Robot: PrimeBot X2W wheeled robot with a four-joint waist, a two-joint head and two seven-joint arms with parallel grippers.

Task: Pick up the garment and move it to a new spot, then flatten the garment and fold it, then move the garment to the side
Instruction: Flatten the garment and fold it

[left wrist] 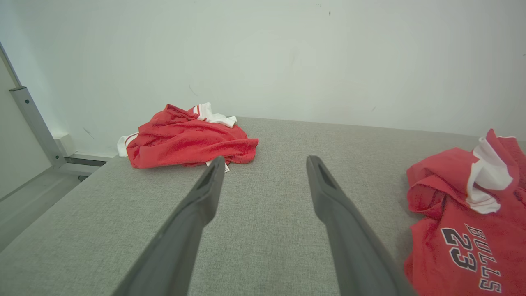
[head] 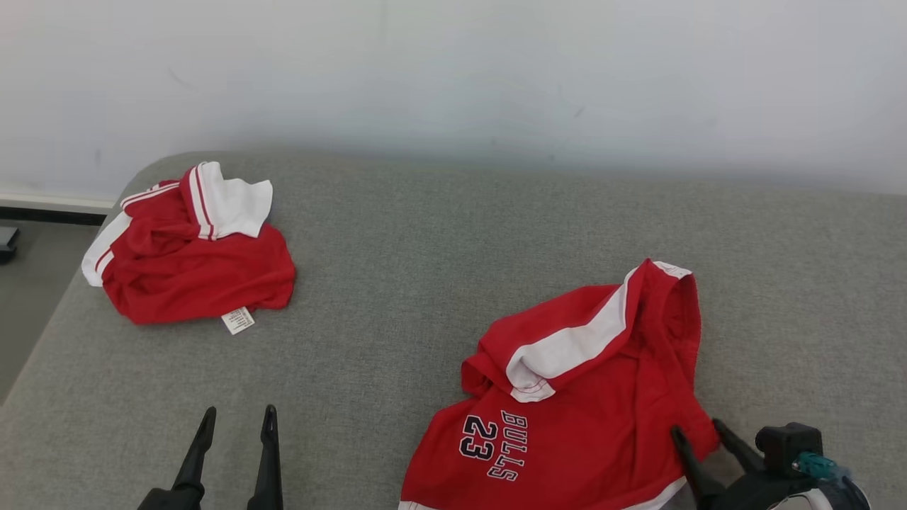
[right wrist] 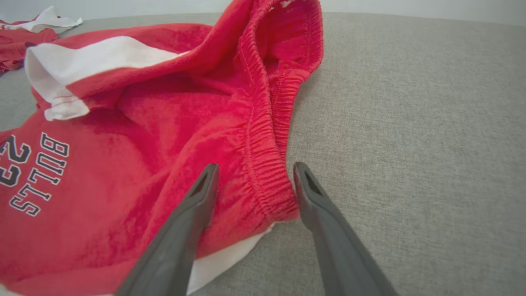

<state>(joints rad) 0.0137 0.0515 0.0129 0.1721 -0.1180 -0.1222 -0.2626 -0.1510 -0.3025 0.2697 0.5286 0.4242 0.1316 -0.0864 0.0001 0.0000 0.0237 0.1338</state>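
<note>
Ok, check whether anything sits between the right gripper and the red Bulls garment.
Nothing visible does. The right gripper is open at the red Bulls garment, its fingers either side of the elastic waistband. The other red garment lies apart, far off at the left rear of the grey surface.

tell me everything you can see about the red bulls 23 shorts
The red shorts look like soft knit cotton, with a gathered elastic waistband, white side panels and dark BULLS 23 lettering. They lie rumpled, one leg folded over, on the grey fabric surface. The open right hand straddles a waistband corner, not yet closed.
</note>
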